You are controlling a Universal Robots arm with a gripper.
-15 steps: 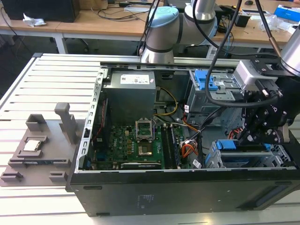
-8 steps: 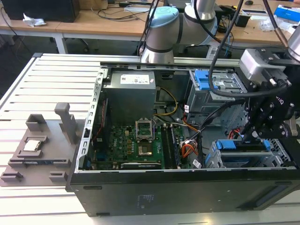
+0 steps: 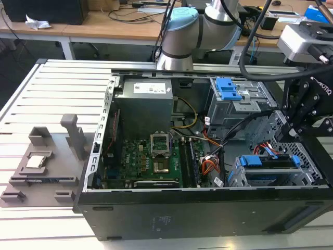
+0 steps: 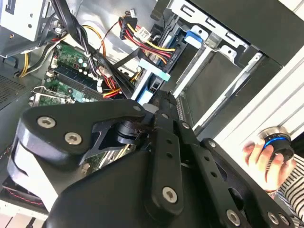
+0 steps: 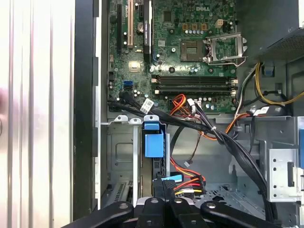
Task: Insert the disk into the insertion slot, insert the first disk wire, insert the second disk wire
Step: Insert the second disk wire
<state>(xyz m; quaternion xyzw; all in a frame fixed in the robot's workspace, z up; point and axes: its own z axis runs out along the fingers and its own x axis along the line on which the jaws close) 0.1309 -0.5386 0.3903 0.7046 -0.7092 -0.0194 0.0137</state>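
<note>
1. Disk (image 3: 273,167), in its blue caddy, lies in the insertion slot (image 3: 237,179) at the case's near right corner in the exterior view.
2. Tool (image 5: 164,202) hangs just above the disk's edge, fingers pressed together; they pinch nothing.
3. Disk likely stiff, dense and shock-sensitive; the caddy frame looks the safest hold.
4. Wires (image 5: 187,183) beside it: soft, springy; best gripped at the plug.

Just beyond the gripper (image 5: 164,202), red and yellow cables (image 5: 187,180) and a black cable bundle (image 5: 228,142) crowd the insertion slot (image 5: 124,156).
</note>
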